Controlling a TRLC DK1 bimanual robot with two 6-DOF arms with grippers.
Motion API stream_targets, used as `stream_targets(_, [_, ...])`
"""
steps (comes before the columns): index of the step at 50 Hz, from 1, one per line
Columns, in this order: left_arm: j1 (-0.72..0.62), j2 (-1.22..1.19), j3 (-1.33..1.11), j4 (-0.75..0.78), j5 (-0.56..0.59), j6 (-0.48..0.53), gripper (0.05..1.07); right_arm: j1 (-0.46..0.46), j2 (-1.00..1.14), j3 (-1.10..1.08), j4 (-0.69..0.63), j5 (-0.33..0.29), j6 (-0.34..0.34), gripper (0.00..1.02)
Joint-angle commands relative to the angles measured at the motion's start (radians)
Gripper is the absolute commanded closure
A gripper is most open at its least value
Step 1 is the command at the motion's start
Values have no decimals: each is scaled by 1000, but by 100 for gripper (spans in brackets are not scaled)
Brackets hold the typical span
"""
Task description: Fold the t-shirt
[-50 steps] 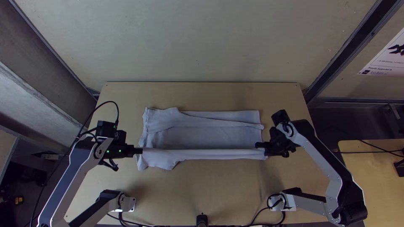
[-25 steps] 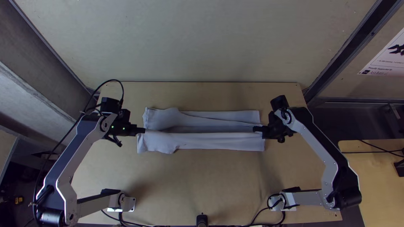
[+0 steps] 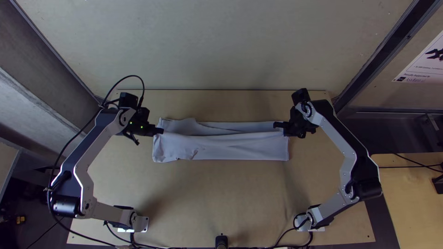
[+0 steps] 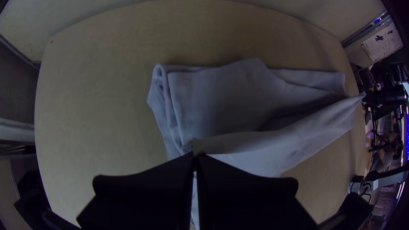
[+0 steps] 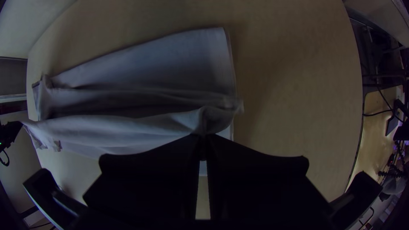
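Observation:
The light grey t-shirt [image 3: 221, 146] lies as a long band across the table, its near part lifted and drawn over the far part. My left gripper [image 3: 161, 131] holds the raised edge at the band's left end; in the left wrist view the left gripper [image 4: 195, 156] is shut on a corner of the cloth [image 4: 230, 102]. At the right end my right gripper [image 3: 277, 124] has the other end of that edge. The right wrist view shows the right gripper [image 5: 203, 138] shut on bunched cloth [image 5: 128, 127], with flat layers beyond.
Bare wooden table [image 3: 221, 198] surrounds the shirt on its near side. A small black device [image 3: 221, 240] stands at the near edge between the arm bases, with cables running along there. A wall [image 3: 217, 46] rises behind the far edge.
Both grippers have moved up the picture, away from the near edge, carrying the held edge over the shirt's far part. The near side of the band has shifted the same way.

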Motion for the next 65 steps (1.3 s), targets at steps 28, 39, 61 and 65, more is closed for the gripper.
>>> stream_targets(28, [-15,356,193,91,-35,46,104,-21,208,84,75,76,-51,98])
stream_targets(39, [-9,387,179,126,-48,-15,10,-39,260,62,75,80,-115,48])
stream_targets(61, [99,197,150,42,119,-76,10,-51,-34,-172,268,208,-128,3])
stream_targets(65, [143,156,119,37,157,-76,10,-56,-82,-183,259,208,-103,3])
